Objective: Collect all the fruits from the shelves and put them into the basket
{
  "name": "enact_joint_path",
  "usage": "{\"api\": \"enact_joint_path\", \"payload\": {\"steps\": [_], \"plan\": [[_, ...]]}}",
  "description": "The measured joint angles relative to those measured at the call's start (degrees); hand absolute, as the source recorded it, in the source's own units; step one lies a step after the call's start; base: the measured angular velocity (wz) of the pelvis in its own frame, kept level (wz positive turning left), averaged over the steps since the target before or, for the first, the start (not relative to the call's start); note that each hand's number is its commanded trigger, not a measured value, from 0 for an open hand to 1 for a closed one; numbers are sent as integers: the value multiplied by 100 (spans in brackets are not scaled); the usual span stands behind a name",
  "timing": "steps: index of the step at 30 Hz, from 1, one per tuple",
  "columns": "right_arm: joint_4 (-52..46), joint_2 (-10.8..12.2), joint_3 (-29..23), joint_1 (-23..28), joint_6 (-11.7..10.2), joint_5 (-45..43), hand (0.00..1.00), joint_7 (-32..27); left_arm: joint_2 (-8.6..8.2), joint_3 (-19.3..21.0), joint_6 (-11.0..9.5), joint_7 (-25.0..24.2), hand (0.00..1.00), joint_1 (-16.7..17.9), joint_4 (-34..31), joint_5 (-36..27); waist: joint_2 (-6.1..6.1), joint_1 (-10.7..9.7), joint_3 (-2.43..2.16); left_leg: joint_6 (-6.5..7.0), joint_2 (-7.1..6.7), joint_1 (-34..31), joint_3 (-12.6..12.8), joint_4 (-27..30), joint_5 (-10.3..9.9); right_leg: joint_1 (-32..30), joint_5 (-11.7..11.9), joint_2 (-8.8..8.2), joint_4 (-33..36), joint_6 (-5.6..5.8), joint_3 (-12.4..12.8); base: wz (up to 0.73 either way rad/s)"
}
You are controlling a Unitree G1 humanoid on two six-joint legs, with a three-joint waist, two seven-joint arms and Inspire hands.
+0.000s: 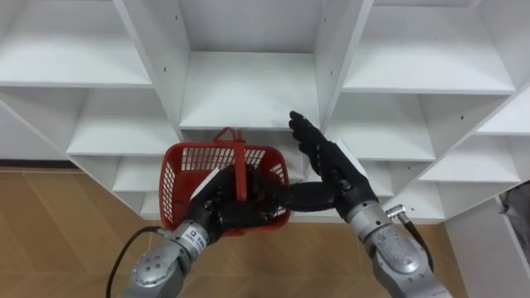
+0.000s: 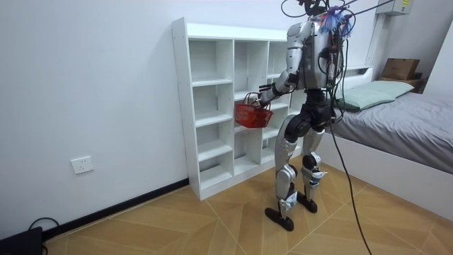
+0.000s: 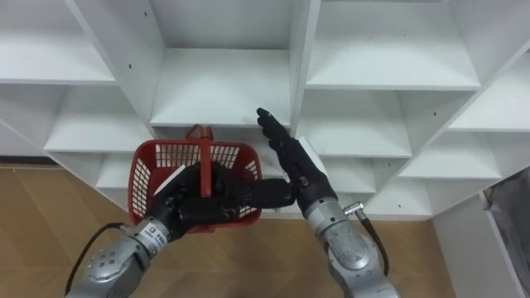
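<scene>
A white closet of open compartments stands against a white wall. I stand upright on the wooden floor close in front of it, with a bed off at the room view's right.

The red basket is held up before the closet's middle column, just below a bare shelf. Its handle stands upright over the mesh walls. My left hand comes in from the lower left and has its dark fingers curled round the foot of that handle, carrying the basket. The hand covers much of the basket's inside, so I cannot tell whether any fruit lies in it.

My right hand is just beside the basket's right rim. Its fingers are straight and pressed close together, holding nothing and pointing up toward the front edge of the shelf. More white compartments spread to either side.
</scene>
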Motion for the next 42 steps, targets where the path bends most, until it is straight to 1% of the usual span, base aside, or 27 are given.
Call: {"api": "enact_joint_path", "payload": {"steps": [8, 12, 18, 20, 23, 25, 26, 28, 29, 31, 32, 33, 34, 36, 38, 40, 42], "plan": [[24, 1, -48, 1, -11, 18, 0, 55, -2, 16, 0, -1, 100, 1, -67, 4, -17, -2, -4, 0, 2, -6, 0, 17, 0, 0, 0, 0, 6, 0, -1, 0], [80, 2, -52, 3, -105, 18, 0, 50, -1, 48, 0, -2, 100, 1, -132, 4, -42, -6, -5, 0, 4, -15, -2, 33, 0, -2, 2, 0, 6, -2, -5, 0], [207, -3, -61, 2, -107, 21, 0, -4, 12, 44, 30, -2, 100, 1, -170, 13, -41, 6, -6, 0, 7, -13, -3, 27, 0, 0, 6, 4, -4, -6, -7, 0], [244, -10, -56, 3, -107, 30, 0, 1, 41, 43, 49, -4, 100, 14, -165, 22, -41, 3, -6, 0, 5, 39, 10, -9, 0, 34, 7, 4, -12, -6, -1, 0], [310, -8, -49, 29, -105, 140, 0, 21, 67, 44, 53, -3, 100, 134, -165, 28, -40, 13, -8, -1, 4, 130, 27, -69, 1, 117, 7, 7, -63, -5, -6, 0], [489, -8, -51, 62, -107, 230, 0, 38, 74, 63, 51, 16, 100, 229, -158, 263, -41, 9, -10, -2, 2, 177, 32, -90, 1, 162, 8, 11, -99, -3, 3, 0], [555, -21, -60, 140, -98, 222, 0, 33, 84, 74, 50, 62, 100, 318, -156, 496, -42, 11, -11, -3, -1, 209, 43, -127, 0, 174, 3, 11, -108, 4, 13, -3], [765, -32, -75, 316, -96, 222, 0, -26, 86, 109, 43, 211, 100, 473, 42, 756, -43, 15, -12, -4, -2, 254, 76, -170, -1, 194, -2, 10, -116, 7, 24, -5], [854, -47, -74, 349, -89, 236, 0, -52, 88, 109, 43, 237, 100, 484, 148, 766, -40, 13, -13, -5, -2, 259, 82, -175, -1, 199, -3, 9, -121, 8, 25, -4], [1178, -116, -109, 540, -63, 296, 0, -160, 98, 120, 39, 351, 100, 494, 740, 777, -32, 14, -17, -6, -2, 302, 84, -193, -2, 264, -1, 15, -175, 8, 23, 0], [1267, -127, -131, 595, -60, 292, 0, -204, 101, 138, 40, 382, 100, 505, 904, 795, -26, 6, -20, -8, -2, 327, 84, -206, -4, 295, 2, 23, -204, 11, 27, 0], [1378, -133, -270, 751, -59, 253, 0, -263, 110, 200, 44, 469, 100, 559, 1144, 958, -21, -3, -27, -16, -2, 367, 84, -233, -9, 333, 1, 29, -231, 13, 32, 0], [1414, -160, -380, 907, -62, 241, 0, -345, 131, 289, 43, 551, 100, 665, 1259, 1116, -9, -3, -36, -18, 0, 381, 82, -251, -10, 362, 9, 42, -287, 17, 40, 0], [1568, -177, -541, 1058, -62, 261, 0, -485, 158, 359, 43, 693, 100, 784, 1432, 1269, 4, 1, -41, -24, 2, 456, 102, -289, -14, 415, 16, 51, -314, 18, 69, -6], [1699, -177, -663, 1140, -71, 278, 0, -648, 165, 399, 34, 807, 100, 839, 1621, 1330, 26, 0, -62, -26, 2, 494, 131, -304, -17, 428, 15, 51, -313, 20, 93, -9], [2006, -170, -729, 1191, -143, 338, 0, -816, 162, 491, 31, 947, 100, 893, 1922, 1356, 44, -14, -72, -26, 2, 624, 146, -360, -17, 534, 14, 55, -348, 21, 106, -3], [2313, -163, -756, 1227, -179, 336, 0, -948, 156, 613, 27, 1032, 100, 1006, 2042, 1358, 68, -14, -102, -29, -1, 722, 152, -408, -20, 609, 13, 58, -400, 30, 107, 0]]}}
